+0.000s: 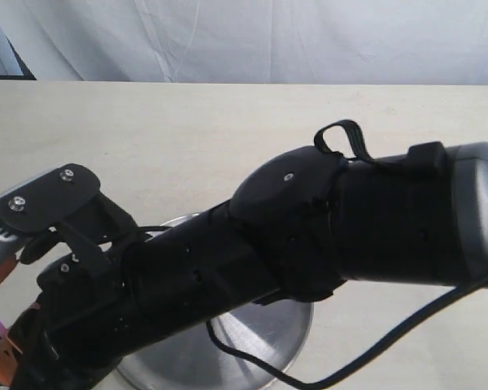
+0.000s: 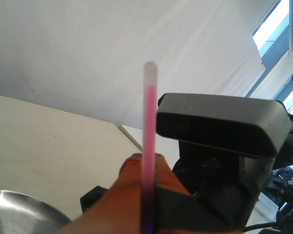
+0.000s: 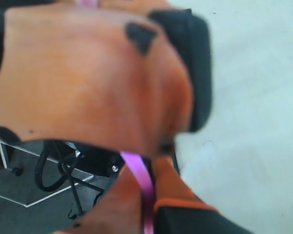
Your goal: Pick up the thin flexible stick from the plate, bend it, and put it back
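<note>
A: Quick, is the stick on the plate or off?
B: Off. The thin flexible stick (image 2: 150, 122) is up in the air, upright in the left wrist view, with the pale tip (image 2: 150, 68) on top. The plate (image 2: 14, 214) sits below on the desk (image 1: 187, 138) and isn't touching it.
A: Who holds it?
B: Both, I'd say. The left tool (image 2: 147, 165) pinches the lower part between its orange fingers (image 2: 132, 195). The right tool (image 3: 147, 207) is pressed onto the pink rod too, and the rod runs straight into the gap between its fingers. That view is blurry and very close, though.
A: Exterior?
B: Mostly the right arm (image 1: 350, 219), which reaches across to the left side and covers much of the plate. Only a sliver of pink shows at the left edge.
A: Bent yet?
B: Can't confirm. The part above the left tool looks straight. The stretch between the two tools is too short and blurred to judge.
A: So, progress?
B: Pick-up looks done. The bend is the step in hand, probably at its start, with the two grips close together. Left to do: finish the bend, lay the stick back on the plate, let go. Roughly a third through, my guess.
</note>
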### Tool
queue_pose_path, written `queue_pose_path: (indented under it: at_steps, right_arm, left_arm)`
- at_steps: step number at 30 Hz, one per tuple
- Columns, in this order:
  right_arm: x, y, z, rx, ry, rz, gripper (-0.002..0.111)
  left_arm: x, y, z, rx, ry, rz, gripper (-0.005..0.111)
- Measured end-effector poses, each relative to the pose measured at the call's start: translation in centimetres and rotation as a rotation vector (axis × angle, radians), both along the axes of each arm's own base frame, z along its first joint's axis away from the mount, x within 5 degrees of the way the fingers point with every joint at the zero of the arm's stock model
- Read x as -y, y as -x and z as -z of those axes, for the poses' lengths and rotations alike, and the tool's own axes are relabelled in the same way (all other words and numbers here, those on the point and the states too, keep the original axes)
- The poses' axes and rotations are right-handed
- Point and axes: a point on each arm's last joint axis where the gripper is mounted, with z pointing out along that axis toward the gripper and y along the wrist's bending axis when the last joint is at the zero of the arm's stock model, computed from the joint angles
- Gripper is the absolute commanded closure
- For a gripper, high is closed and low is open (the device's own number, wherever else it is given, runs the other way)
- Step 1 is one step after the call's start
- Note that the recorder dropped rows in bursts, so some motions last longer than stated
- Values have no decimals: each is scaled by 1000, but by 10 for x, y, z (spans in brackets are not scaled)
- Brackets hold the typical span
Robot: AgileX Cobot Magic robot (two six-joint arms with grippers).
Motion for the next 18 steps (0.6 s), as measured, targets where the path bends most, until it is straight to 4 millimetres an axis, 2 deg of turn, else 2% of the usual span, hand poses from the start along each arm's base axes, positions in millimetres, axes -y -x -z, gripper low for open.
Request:
queue_pose_path:
  at_steps: [9,14,18]
  right_arm:
    - [10,4,-10,-5,55,16,108]
    - [26,10,-12,-25,107,75,108]
    - [41,15,-15,-28,105,138,108]
  left_arm:
    - [2,0,1,4,-42,17,106]
    - [8,-5,3,-55,-73,68,106]
    - [14,-10,-5,-11,-143,110,106]
